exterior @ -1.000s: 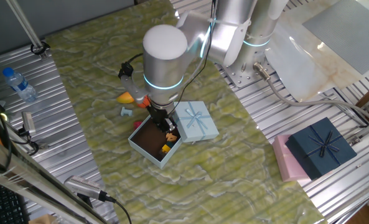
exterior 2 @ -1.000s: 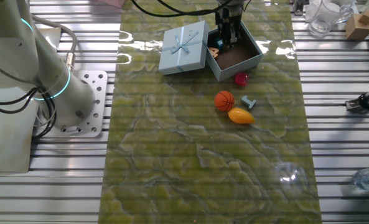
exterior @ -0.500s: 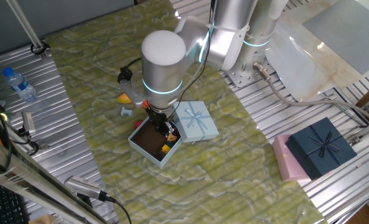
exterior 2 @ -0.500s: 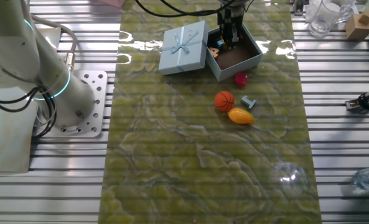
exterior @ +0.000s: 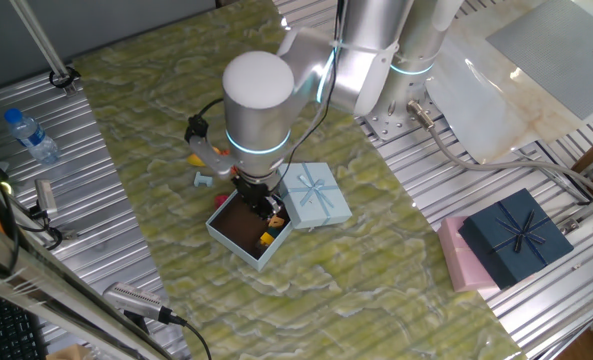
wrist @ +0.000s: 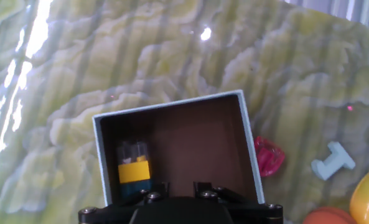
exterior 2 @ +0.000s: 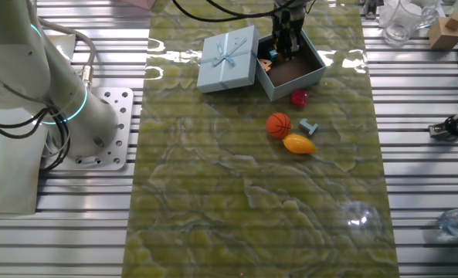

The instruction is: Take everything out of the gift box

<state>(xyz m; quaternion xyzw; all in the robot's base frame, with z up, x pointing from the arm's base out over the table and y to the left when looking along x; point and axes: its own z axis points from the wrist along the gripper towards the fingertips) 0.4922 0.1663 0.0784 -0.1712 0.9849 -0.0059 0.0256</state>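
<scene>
The small square pale-blue cardboard gift box (exterior 2: 293, 67) with the dark brown inside stands open on the green marbled mat (exterior 2: 252, 193) near the mat's far edge in the view taken from behind the arm's base, its matching pale-blue lid with the ribbon bow (exterior 2: 229, 57) lying touching or just beside it, evidently set aside to give access. The two-finger claw (exterior 2: 283, 48) hangs over the box at the lid-side wall; its fingers are slightly open. The placement suggests a reach for what remains inside. The hand view shows a small yellow and blue block toy (wrist: 134, 169) against one inner wall, the rest of the visible brown floor bare; from the opposite side a small yellow piece (exterior: 265, 238) shows in the box corner near the lid, possibly the same item. Already outside, near the box, lie the orange basketball (exterior 2: 278, 124), the yellow-orange mango-like fruit (exterior 2: 298, 144), the magenta faceted piece (exterior 2: 299, 97) and a pale-blue T-shaped piece (exterior 2: 309, 127); the arm hides most of these in the other fixed view. Judgement: unloading is largely done.
</scene>
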